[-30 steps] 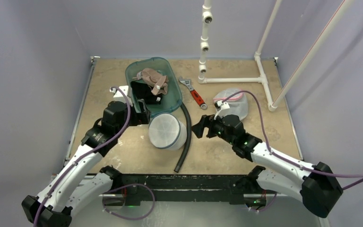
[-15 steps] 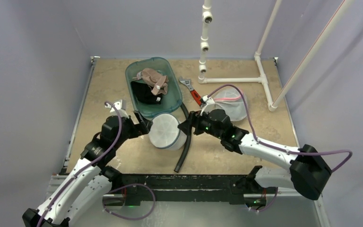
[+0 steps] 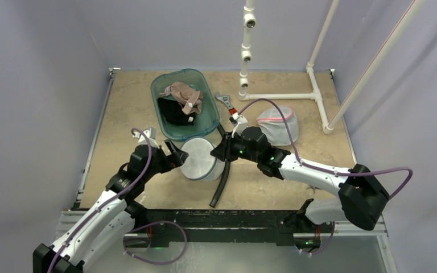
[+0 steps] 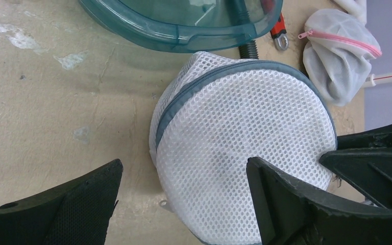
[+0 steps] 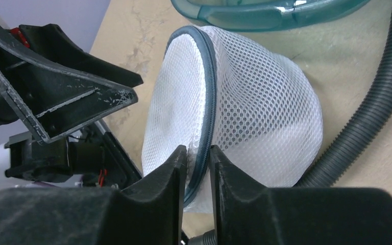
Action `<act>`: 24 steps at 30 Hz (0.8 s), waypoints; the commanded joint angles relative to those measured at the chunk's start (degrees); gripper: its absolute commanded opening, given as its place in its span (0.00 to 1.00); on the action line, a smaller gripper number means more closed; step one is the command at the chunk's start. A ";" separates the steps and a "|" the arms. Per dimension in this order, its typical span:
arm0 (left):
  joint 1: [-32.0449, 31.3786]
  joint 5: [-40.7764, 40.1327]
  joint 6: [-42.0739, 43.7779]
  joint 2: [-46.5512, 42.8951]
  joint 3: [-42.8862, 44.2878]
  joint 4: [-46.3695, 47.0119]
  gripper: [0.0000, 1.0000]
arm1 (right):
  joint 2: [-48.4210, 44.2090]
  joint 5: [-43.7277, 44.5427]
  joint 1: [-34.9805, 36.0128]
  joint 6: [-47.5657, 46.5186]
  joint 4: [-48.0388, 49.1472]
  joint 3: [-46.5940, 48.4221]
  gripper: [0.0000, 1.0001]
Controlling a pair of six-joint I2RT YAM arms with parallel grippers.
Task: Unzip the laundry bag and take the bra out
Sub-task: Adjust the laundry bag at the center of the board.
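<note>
The sandy desk carries a teal tub toward its far side, with crumpled clothes inside. Just in front of the tub, the round white mesh laundry bag lies on its side, a grey zip running round its rim. A black hose curves past its right. The left tool stands wide open at the bag's flat face, holding nothing. The right tool pinches the zip rim.
</note>
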 commanded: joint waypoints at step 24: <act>-0.20 14.09 -1.94 5.68 -11.68 28.55 0.76 | -6.51 -23.27 -12.09 8.38 6.53 -10.77 0.00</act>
